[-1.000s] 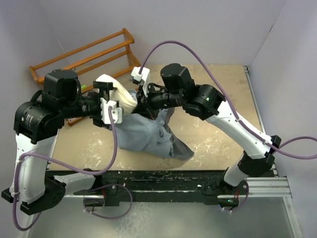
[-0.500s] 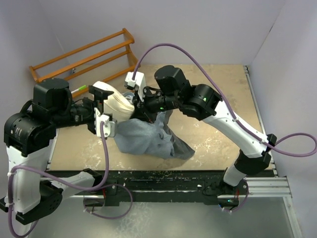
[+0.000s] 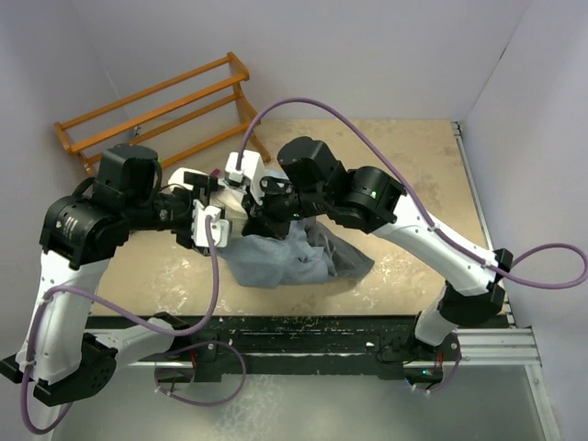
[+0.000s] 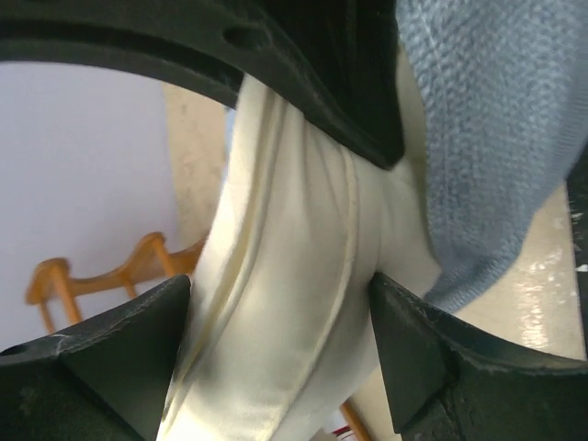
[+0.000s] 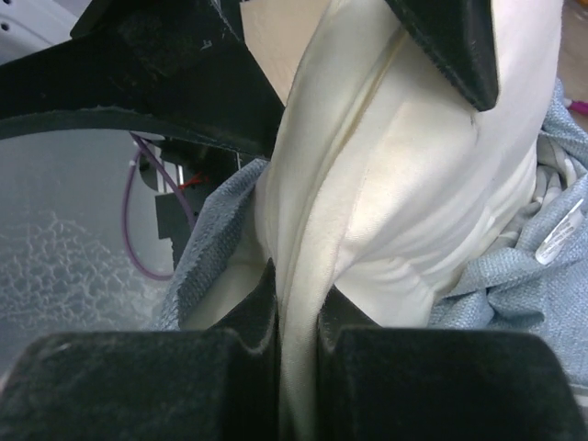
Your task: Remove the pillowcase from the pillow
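The cream pillow (image 3: 230, 204) is held by my right gripper above the table. My right gripper (image 5: 296, 303) is shut on a thin fold of the pillow (image 5: 413, 165). My left gripper (image 4: 276, 303) is open round a thicker bunch of the pillow (image 4: 285, 230), its fingers (image 4: 413, 349) on both sides of it. In the top view the left gripper (image 3: 209, 219) and right gripper (image 3: 246, 191) sit close together. The blue-grey pillowcase (image 3: 280, 257) hangs crumpled below them onto the table, still around the pillow's lower part (image 5: 551, 303) (image 4: 487, 138).
An orange wooden rack (image 3: 156, 106) lies at the back left, also seen in the left wrist view (image 4: 55, 280). The tan table (image 3: 413, 184) ends at white walls behind and on the right. Purple cables loop over both arms.
My left arm swung out left, then back right to the pillow. Both grippers dropped lower and closer together, and the pillowcase sank and spread more onto the table.
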